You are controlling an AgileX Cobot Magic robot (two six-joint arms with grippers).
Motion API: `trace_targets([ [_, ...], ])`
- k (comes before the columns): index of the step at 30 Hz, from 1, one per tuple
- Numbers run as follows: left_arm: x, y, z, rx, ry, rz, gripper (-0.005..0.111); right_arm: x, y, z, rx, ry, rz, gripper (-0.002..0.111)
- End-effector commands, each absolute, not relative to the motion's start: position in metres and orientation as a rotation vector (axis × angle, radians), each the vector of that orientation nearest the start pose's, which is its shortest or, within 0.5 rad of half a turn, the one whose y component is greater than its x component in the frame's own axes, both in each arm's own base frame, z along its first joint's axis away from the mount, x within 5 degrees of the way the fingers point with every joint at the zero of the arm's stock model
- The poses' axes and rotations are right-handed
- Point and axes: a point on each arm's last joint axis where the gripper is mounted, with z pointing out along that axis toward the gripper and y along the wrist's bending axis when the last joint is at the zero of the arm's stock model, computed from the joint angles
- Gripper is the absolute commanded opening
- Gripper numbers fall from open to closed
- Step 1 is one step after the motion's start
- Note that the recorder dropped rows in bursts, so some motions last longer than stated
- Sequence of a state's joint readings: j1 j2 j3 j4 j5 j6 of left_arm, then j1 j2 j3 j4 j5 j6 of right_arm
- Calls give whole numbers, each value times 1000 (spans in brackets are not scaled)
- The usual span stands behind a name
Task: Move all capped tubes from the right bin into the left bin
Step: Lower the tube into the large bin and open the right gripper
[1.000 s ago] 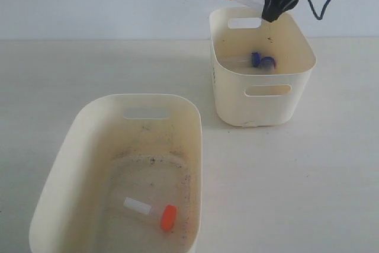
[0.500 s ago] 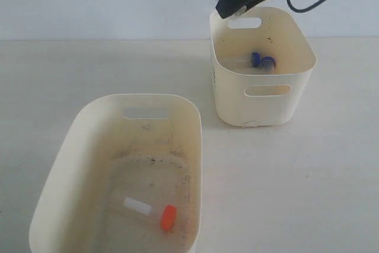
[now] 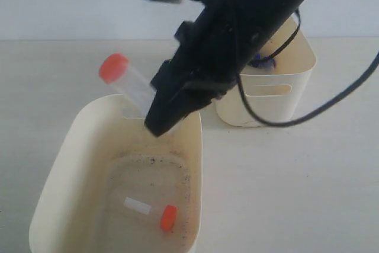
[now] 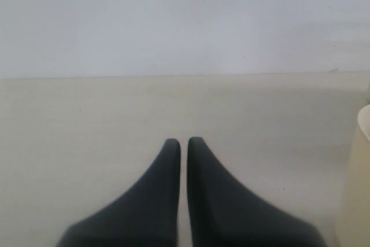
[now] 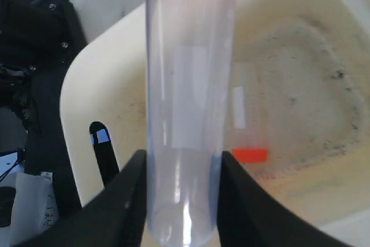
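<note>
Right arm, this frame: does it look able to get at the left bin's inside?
Probably yes. The right gripper, shut on an orange-capped tube, hangs above the left bin's far end; the bin is open-topped, with only a second tube on its floor.

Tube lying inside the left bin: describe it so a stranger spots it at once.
Find the dirt-speckled left bin. On its floor lies a clear tube with an orange cap. The other orange-capped tube is held above by the right end effector.
</note>
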State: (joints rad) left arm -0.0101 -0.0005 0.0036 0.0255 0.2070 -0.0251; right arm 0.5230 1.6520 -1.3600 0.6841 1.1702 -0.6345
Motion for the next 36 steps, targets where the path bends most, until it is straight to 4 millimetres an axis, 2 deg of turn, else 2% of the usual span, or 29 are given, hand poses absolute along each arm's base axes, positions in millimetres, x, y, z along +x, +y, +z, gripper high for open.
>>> trace_targets([
  [1,56,0,195,-8,1686,-16,4,241,237,287,-1295,2430,916,0],
  [5,56,0,195,-8,1686,-16,4,233,247,273,-1322,2431,894,0],
  [11,56,0,195,-8,1686,-16,4,239,248,256,-1220,2427,834,2],
  [14,56,0,195,-8,1686,-16,4,240,248,255,-1210,2422,829,22],
  [16,56,0,195,-8,1686,-16,4,242,249,256,-1193,2409,819,43],
  [19,56,0,195,-8,1686,-16,4,246,250,257,-1158,2384,800,81],
  [21,56,0,195,-8,1686,-16,4,246,250,257,-1144,2391,803,88],
  [24,56,0,195,-8,1686,-16,4,246,249,256,-1143,2403,792,78],
  [27,56,0,195,-8,1686,-16,4,251,244,266,-1203,2381,655,55],
  [29,56,0,195,-8,1686,-16,4,260,238,278,-1248,2361,479,38],
  [33,56,0,195,-8,1686,-16,4,287,215,316,-1295,2268,-47,8],
  [35,56,0,195,-8,1686,-16,4,304,200,333,-1283,2215,-250,0],
  [36,56,0,195,-8,1686,-16,4,314,190,341,-1274,2195,-319,1],
])
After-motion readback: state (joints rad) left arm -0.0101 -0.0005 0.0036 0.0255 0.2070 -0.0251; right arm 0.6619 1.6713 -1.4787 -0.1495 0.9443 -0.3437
